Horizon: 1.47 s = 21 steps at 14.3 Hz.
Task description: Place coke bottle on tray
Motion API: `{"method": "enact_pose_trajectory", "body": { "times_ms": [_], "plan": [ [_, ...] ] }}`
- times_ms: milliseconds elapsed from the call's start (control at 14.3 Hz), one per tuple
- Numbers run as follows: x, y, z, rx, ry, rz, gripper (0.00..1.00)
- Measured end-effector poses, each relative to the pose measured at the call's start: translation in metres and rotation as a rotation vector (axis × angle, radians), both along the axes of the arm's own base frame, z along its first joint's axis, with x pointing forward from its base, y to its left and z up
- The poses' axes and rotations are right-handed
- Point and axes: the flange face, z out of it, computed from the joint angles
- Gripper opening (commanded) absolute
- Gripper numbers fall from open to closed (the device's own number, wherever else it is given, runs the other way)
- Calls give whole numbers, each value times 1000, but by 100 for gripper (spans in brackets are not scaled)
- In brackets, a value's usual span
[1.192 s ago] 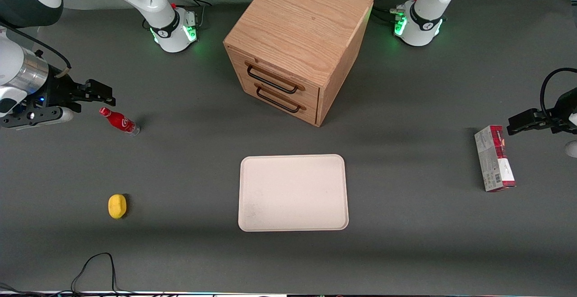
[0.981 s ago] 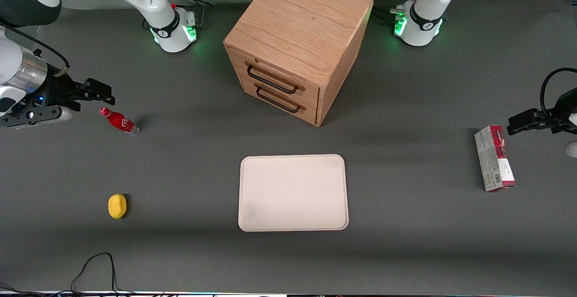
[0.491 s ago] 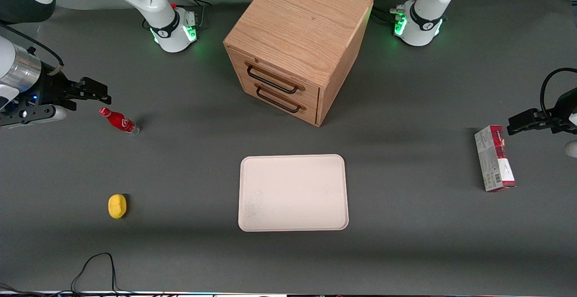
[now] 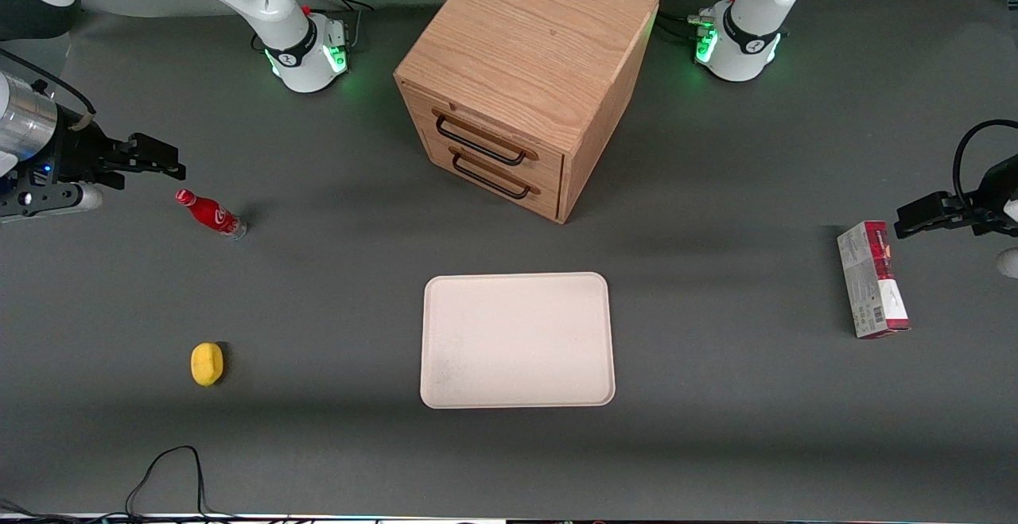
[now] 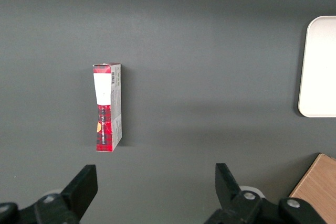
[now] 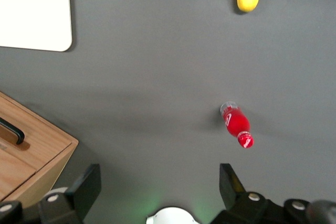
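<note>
Since earlier, gripper [image 4: 163, 160] has pulled away, open and empty above the worktop [image 4: 334, 285]; coke bottle [image 4: 211, 215] stands apart from tray [image 4: 517, 339].

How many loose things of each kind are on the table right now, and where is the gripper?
Coke bottle: 1, standing
Lemon: 1
Carton: 1
Tray: 1
Drawer cabinet: 1
Total: 5
Gripper: open, above the table beside the bottle, holding nothing.
</note>
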Motion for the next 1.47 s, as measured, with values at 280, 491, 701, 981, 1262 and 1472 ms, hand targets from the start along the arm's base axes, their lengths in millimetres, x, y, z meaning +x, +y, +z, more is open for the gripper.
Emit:
{"method": "enact_pose_trajectory", "body": {
  "times_ms": [280, 491, 701, 981, 1262, 1472],
  "plan": [
    [-8, -31, 5, -11, 20, 12, 100],
    [-31, -92, 19, -33, 18, 16, 100],
    [-54, -124, 33, -36, -3, 4, 100],
    [-63, -126, 23, -30, 14, 4, 100],
    [-73, -125, -37, -30, -3, 17, 100],
    [-92, -128, -92, -21, -35, 15, 100]
  ]
}}
